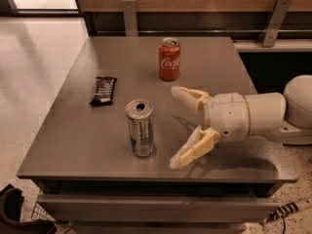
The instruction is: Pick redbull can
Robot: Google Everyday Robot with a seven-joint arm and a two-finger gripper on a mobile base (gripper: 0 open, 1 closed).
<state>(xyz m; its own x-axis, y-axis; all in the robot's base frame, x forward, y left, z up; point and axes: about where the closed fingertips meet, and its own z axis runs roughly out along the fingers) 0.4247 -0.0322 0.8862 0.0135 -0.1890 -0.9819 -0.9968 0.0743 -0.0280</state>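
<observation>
The redbull can (140,127) is a tall slim silver can with blue patches low on its side. It stands upright near the front middle of the grey table (73,135). My gripper (175,126) reaches in from the right, just right of the can and apart from it. Its two cream fingers are spread wide, one finger (187,97) toward the back and the other nearer the front edge. It holds nothing.
A red Coca-Cola can (169,59) stands upright at the back middle of the table. A dark snack bar (103,90) lies flat to the left. A wooden wall with metal brackets (129,14) runs behind the table.
</observation>
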